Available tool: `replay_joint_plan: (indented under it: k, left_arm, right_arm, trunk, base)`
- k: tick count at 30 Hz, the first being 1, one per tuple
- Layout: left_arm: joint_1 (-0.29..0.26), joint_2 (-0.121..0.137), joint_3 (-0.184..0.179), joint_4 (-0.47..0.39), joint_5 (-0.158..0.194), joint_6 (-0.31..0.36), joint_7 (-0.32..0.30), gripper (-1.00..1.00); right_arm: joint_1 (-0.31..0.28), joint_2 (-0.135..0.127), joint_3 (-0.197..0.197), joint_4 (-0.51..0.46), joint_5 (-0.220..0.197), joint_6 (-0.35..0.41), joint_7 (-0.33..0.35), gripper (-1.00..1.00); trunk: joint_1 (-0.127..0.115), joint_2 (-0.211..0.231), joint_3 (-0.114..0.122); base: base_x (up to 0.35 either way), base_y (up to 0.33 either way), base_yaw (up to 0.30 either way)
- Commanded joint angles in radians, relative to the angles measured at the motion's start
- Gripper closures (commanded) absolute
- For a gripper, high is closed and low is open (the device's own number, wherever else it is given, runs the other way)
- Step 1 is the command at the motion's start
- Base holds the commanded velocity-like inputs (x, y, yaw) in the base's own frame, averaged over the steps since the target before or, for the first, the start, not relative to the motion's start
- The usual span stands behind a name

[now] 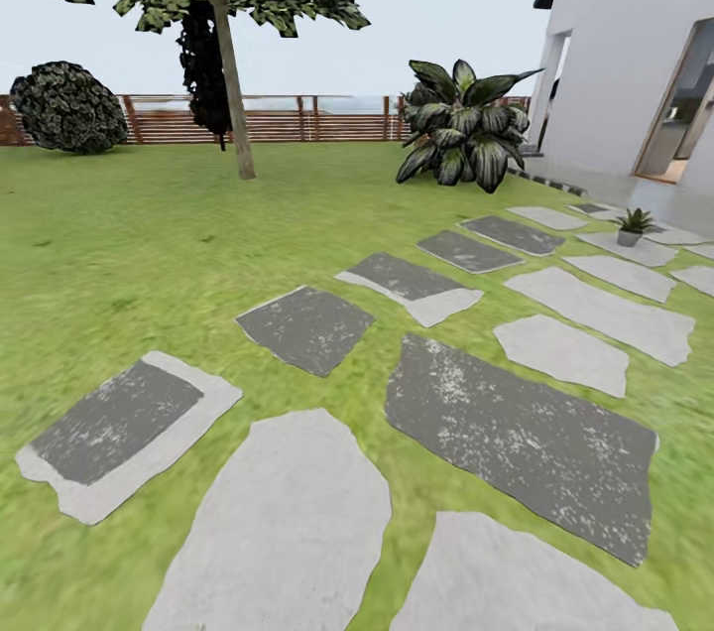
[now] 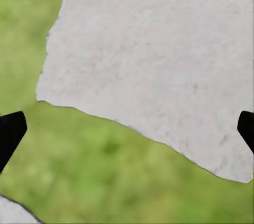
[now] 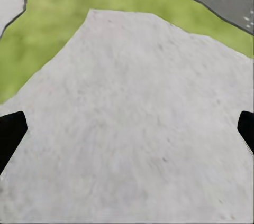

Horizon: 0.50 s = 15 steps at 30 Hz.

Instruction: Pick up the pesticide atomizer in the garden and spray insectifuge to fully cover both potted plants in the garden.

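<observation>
The pesticide atomizer is out of view. In the garden, a small potted plant (image 1: pixel 633 226) with spiky green leaves in a grey pot stands on the pale stones at the far right. No whitish specks are visible on it from here. In the left wrist view, my left gripper (image 2: pixel 127 129) is open, its dark fingertips (image 2: pixel 10 131) wide apart over grass and a pale stepping stone (image 2: pixel 159 60). In the right wrist view, my right gripper (image 3: pixel 127 131) is open too, hanging over another pale stone (image 3: pixel 132 129) with nothing between its fingers.
Grey stepping stones (image 1: pixel 516 433) run across the lawn toward the white house (image 1: pixel 635 46) at the right. A large broad-leaved plant (image 1: pixel 466 125) stands near the house corner. A tree (image 1: pixel 233 85), a dark shrub (image 1: pixel 67 107) and a brown slatted fence (image 1: pixel 297 120) line the far edge.
</observation>
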<state>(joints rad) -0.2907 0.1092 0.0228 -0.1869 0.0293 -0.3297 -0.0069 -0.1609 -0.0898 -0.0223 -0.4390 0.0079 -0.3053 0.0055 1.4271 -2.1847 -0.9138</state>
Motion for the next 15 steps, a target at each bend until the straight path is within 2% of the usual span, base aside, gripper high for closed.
replay_joint_plan:
  k: [1,15]
  left_arm:
    - [-0.001,0.0,0.002,0.001,0.003,-0.003,-0.001,-1.0]
    - [-0.001,0.0,0.002,0.001,0.003,-0.003,-0.001,-1.0]
  right_arm:
    - [0.0,0.0,-0.002,0.0,0.001,-0.003,0.001,-1.0]
    - [0.0,0.001,-0.002,0.0,0.001,-0.003,0.001,-1.0]
  trunk:
    - [0.0,0.0,-0.001]
    - [0.0,0.0,-0.001]
  base:
    - [0.339,0.0,0.278]
    - [0.34,0.0,0.278]
